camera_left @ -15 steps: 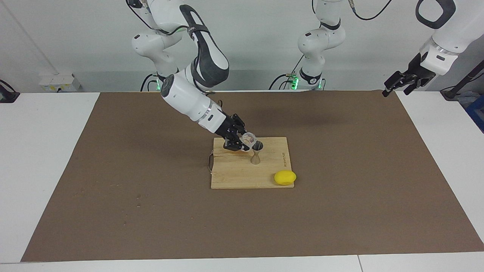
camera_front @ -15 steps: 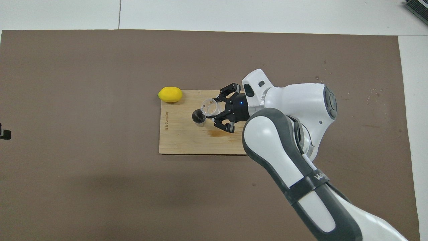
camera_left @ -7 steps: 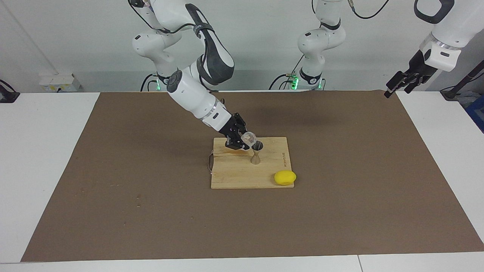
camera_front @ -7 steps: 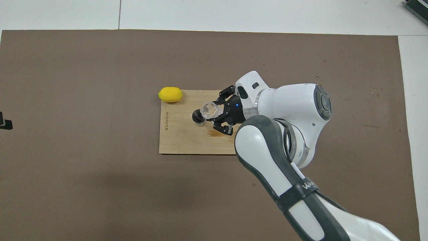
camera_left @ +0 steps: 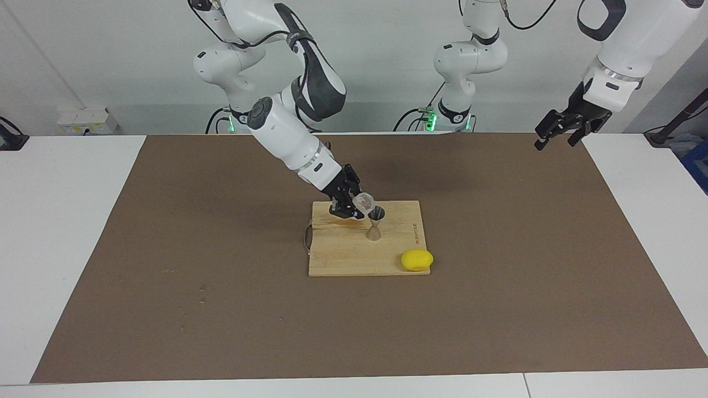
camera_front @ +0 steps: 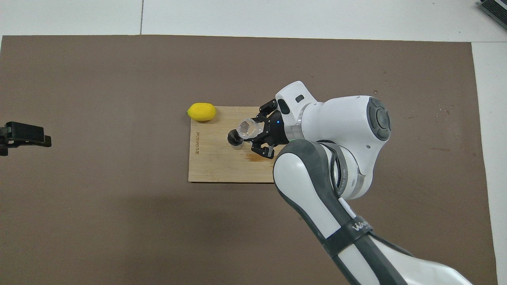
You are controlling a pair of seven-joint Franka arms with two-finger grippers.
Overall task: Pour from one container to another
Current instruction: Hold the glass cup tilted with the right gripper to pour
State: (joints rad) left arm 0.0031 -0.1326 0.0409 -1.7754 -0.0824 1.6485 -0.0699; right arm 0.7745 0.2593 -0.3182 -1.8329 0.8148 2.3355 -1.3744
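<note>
My right gripper (camera_left: 358, 205) (camera_front: 254, 131) is shut on the small clear glass cup (camera_left: 363, 201) (camera_front: 247, 128). It holds the cup tipped on its side, mouth toward the top of the metal jigger (camera_left: 374, 224) (camera_front: 235, 138). The hourglass-shaped jigger stands upright on the wooden cutting board (camera_left: 343, 255) (camera_front: 214, 168), and the cup's rim hangs just above its upper cone. My left gripper (camera_left: 555, 140) (camera_front: 29, 135) hangs open and empty in the air over the mat's edge at the left arm's end of the table.
A yellow lemon (camera_left: 417, 260) (camera_front: 202, 111) lies at the board's corner, farther from the robots than the jigger and toward the left arm's end. The board rests in the middle of a brown mat (camera_left: 166, 276) that covers most of the white table.
The right gripper stayed in place, keeping the cup tipped toward the jigger. The left gripper swung in over the table and now shows in the overhead view.
</note>
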